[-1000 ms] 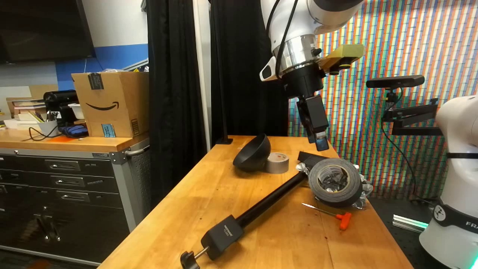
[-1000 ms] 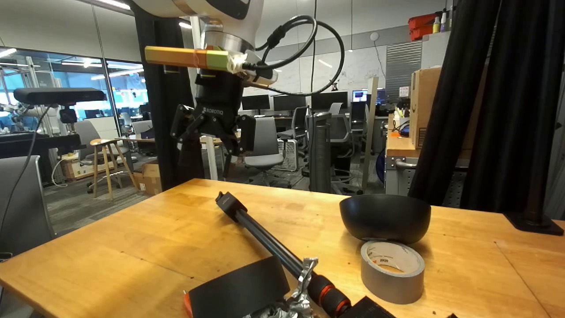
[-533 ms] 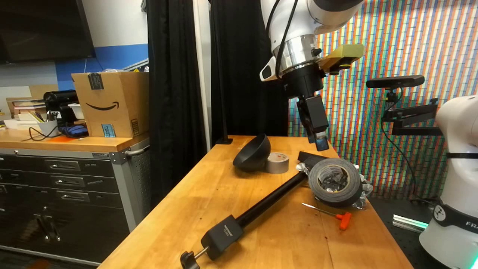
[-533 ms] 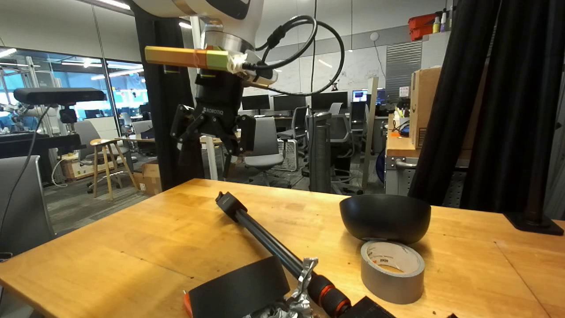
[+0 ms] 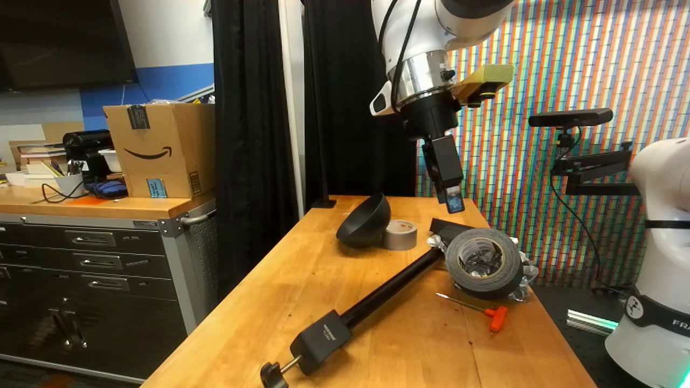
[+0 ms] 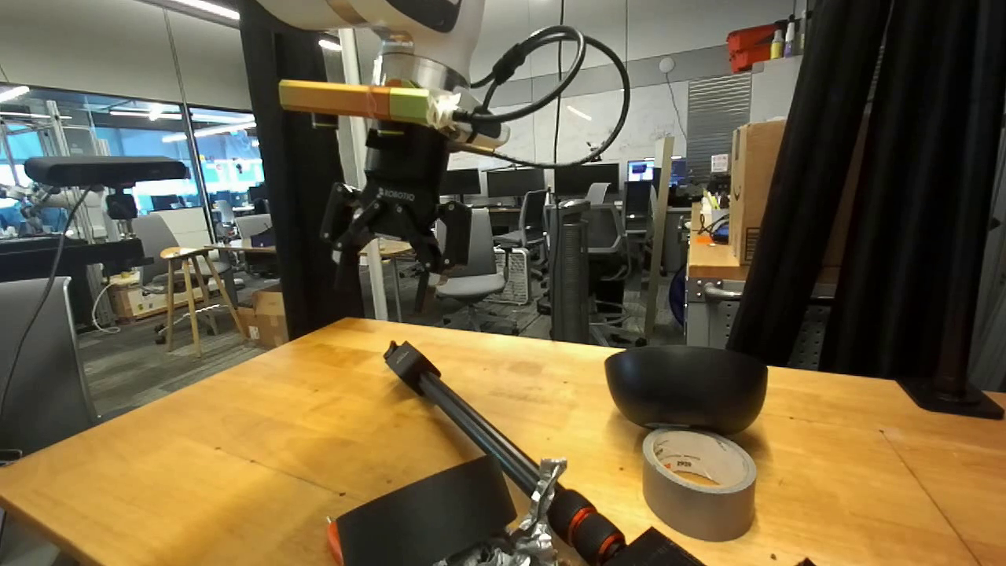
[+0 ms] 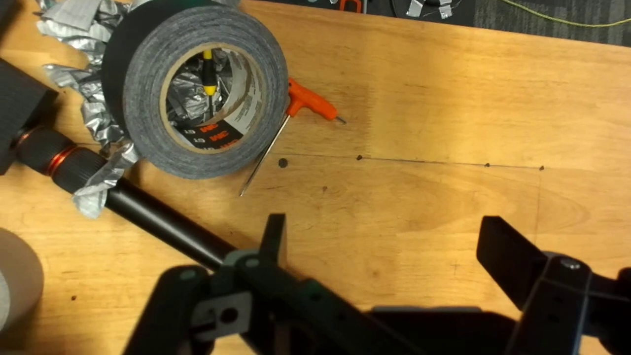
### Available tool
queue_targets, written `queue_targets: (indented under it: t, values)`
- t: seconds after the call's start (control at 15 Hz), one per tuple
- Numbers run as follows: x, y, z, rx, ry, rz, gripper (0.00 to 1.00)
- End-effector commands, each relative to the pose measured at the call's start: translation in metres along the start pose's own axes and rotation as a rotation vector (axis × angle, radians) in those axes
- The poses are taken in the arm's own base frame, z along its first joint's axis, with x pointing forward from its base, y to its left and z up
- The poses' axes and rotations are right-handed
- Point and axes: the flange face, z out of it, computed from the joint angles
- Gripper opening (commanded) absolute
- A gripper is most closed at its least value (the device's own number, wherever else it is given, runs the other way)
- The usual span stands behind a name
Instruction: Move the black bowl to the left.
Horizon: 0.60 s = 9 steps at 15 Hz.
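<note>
The black bowl (image 5: 367, 222) sits at the far part of the wooden table in an exterior view, tilted, with its underside toward the small grey tape roll (image 5: 400, 235) beside it. In an exterior view the bowl (image 6: 685, 389) stands right behind the tape roll (image 6: 699, 495) and looks close to touching it. The bowl is out of view in the wrist view. My gripper (image 5: 448, 199) hangs above the table, apart from the bowl. It also shows in an exterior view (image 6: 383, 281). In the wrist view the gripper (image 7: 384, 219) is open with nothing between its fingers.
A black pole with a clamp (image 5: 391, 288) lies diagonally across the table (image 5: 259, 323). A large dark tape roll (image 5: 483, 263) with crumpled foil lies over its end. An orange-handled tool (image 5: 497, 318) lies nearby. A black stand base (image 6: 949, 398) is beyond the bowl.
In the last half second my gripper has moved a little toward the bowl's side, left in an exterior view and right in an exterior view. The bowl and other things have not moved.
</note>
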Motion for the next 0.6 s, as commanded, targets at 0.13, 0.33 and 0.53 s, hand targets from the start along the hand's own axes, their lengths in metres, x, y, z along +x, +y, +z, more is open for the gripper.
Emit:
queue_targets:
  t: [0.13,0.33,0.53]
  values:
    - [0.033,0.054,-0.044,0.006,0.008,-0.037,1.0]
    - [0.048,0.086,-0.062,0.028,-0.003,-0.087,1.0]
    - [0.061,0.111,-0.072,0.057,-0.04,-0.178,1.0]
